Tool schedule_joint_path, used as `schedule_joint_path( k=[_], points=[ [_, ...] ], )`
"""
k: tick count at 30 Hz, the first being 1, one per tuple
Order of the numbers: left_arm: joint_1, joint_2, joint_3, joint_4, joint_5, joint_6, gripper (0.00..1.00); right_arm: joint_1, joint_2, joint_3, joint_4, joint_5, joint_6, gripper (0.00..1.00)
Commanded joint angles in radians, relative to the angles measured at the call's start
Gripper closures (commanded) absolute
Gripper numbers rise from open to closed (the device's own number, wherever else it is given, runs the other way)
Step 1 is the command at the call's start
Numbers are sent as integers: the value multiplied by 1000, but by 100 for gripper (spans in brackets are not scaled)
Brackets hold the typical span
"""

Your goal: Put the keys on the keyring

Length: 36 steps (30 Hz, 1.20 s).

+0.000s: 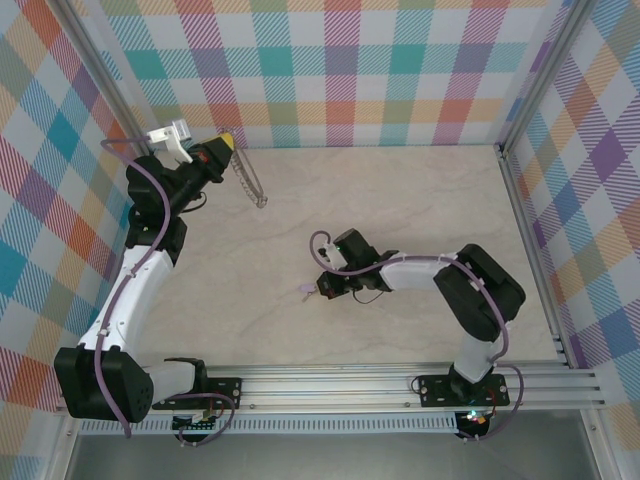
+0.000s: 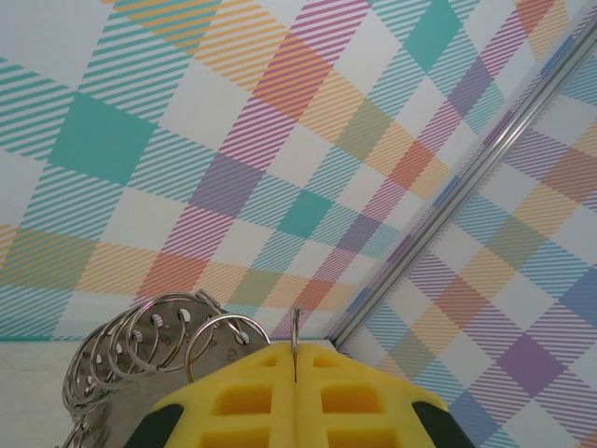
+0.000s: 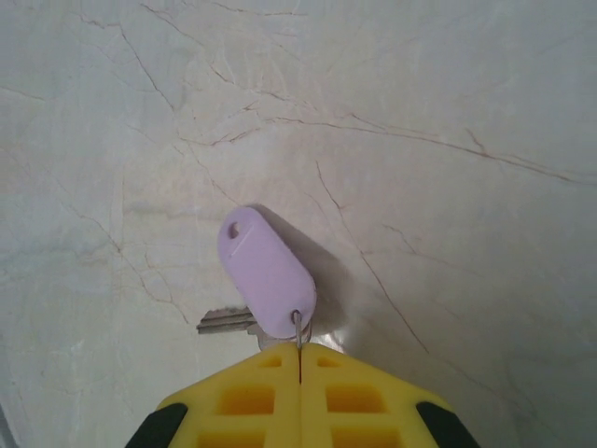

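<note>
Right at the tips of the right tool (image 3: pixel 299 353), the key (image 3: pixel 266 275) lies flat on the pale marbled tabletop (image 3: pixel 448 112). Its lilac head stretches away from the tool and a sliver of silver metal peeks out from under its left side. The yellow fingers (image 3: pixel 242 401) are pressed together, pinching the thin wire loop (image 3: pixel 298 327) at the key's near end.

From above, the right arm is folded low. Its elbow is out to the right, the forearm reaches left across the tabletop (image 1: pixel 400 200), and the right tool (image 1: pixel 322 288) is down at the surface with the key (image 1: pixel 305 290) at its tip.

Over to the other side: the left arm stands tall, stretched up and away toward the far left corner, with the left tool (image 1: pixel 228 143) high beside the plaid wall (image 1: pixel 340 70). The keyring (image 1: pixel 250 180) dangles from it as a silvery chain, hanging free below and to the tool's right.

Up close, the left tool (image 2: pixel 297 353) has its yellow fingers (image 2: pixel 364 401) closed tight on one thin ring seen edge-on. The rest of the keyring (image 2: pixel 140 350) is a bunch of linked metal rings fanned out just left of the tips. A metal post (image 2: pixel 466 177) slants across the plaid wall ahead of the tool.
</note>
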<state>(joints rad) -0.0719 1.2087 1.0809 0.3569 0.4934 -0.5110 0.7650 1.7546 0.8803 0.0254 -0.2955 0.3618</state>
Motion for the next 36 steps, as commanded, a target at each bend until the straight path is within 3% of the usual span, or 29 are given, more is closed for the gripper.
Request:
schedule_joint_path(
  k=[1, 12, 19, 29, 36],
  points=[
    [-16, -27, 19, 18, 28, 13, 100, -20, -91, -41, 51, 10, 30, 100],
    [-100, -17, 61, -88, 124, 117, 100, -122, -451, -113, 10, 134, 27, 100],
    [-254, 60, 144, -216, 192, 275, 100, -201, -649, -92, -48, 181, 2, 100],
    [-453, 223, 209, -221, 232, 402, 100, -256, -776, 18, -157, 202, -48, 100],
    [-519, 260, 227, -224, 208, 430, 100, -282, -825, 49, -159, 146, -90, 100]
  ],
)
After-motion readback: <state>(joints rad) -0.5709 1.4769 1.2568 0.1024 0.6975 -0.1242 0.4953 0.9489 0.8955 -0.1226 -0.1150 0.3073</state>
